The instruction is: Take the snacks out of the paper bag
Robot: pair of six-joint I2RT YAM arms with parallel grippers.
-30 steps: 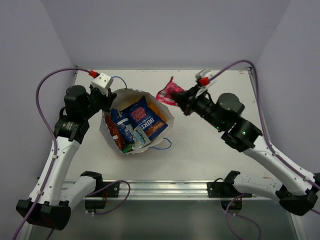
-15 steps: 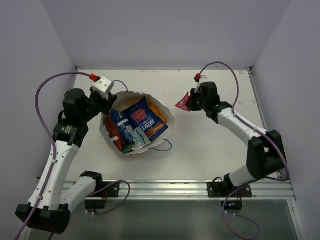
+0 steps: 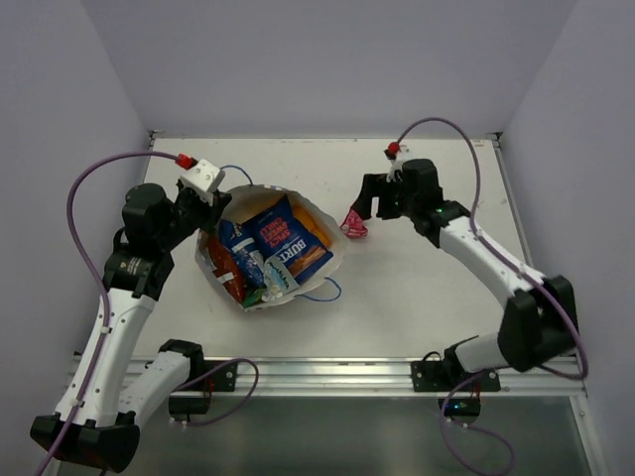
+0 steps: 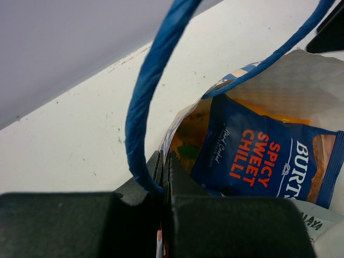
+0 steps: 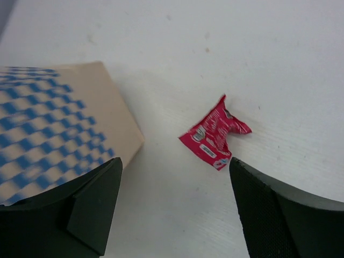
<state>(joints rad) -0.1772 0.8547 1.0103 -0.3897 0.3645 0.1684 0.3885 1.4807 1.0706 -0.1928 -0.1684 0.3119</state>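
The paper bag (image 3: pixel 332 260) lies open on the table with several snacks inside: a blue Burts packet (image 3: pixel 282 234), an orange one (image 3: pixel 316 241) and a red one (image 3: pixel 227 270). My left gripper (image 3: pixel 210 204) is shut on the bag's rim beside the blue cord handle (image 4: pixel 141 107); the blue packet (image 4: pixel 258 156) shows just past my jaws (image 4: pixel 165 159). My right gripper (image 3: pixel 364 209) stands open well above the table. A small pink packet (image 3: pixel 353 224) is loose just beyond its fingertips (image 5: pixel 173 161), and this packet (image 5: pixel 215 134) touches neither finger.
The bag's blue checkered side (image 5: pixel 48 123) sits close to my right gripper's left finger (image 5: pixel 86 207). A second blue cord handle (image 3: pixel 323 290) trails from the bag toward the near edge. Purple cables arc over both arms.
My right gripper carried the pink packet down toward the table right of the bag, then opened and let it go. The left gripper has kept its hold on the bag rim.
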